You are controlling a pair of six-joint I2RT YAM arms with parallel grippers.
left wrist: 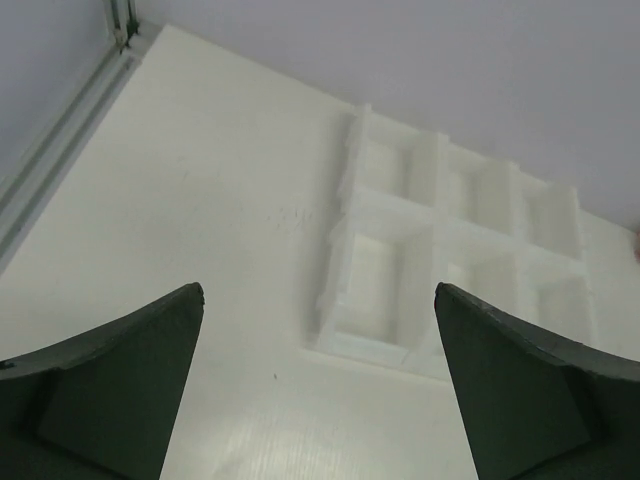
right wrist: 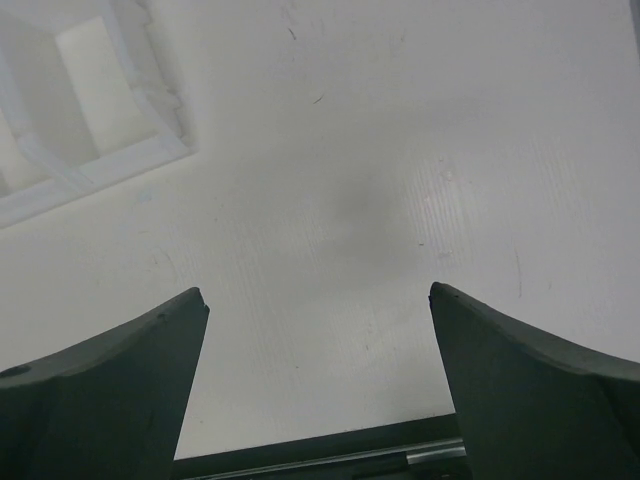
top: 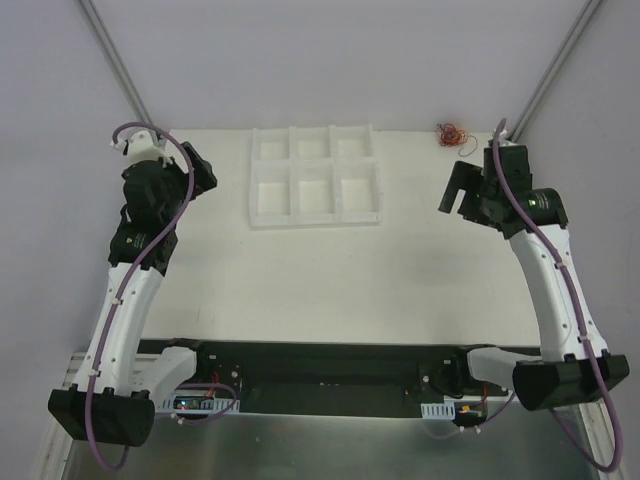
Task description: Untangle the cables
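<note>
a: where are the fingers at?
b: left fingers (left wrist: 120,390) spread wide, holding nothing, above the counter (top: 300,260). right fingers (right wrist: 530,390) same deal.
a: and the cables?
b: cables (top: 455,136) are a tiny tangle at the counter's far right corner, well right of the tray (top: 315,160).

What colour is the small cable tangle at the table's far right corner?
Cables: mostly red-orange; top external view.
</note>
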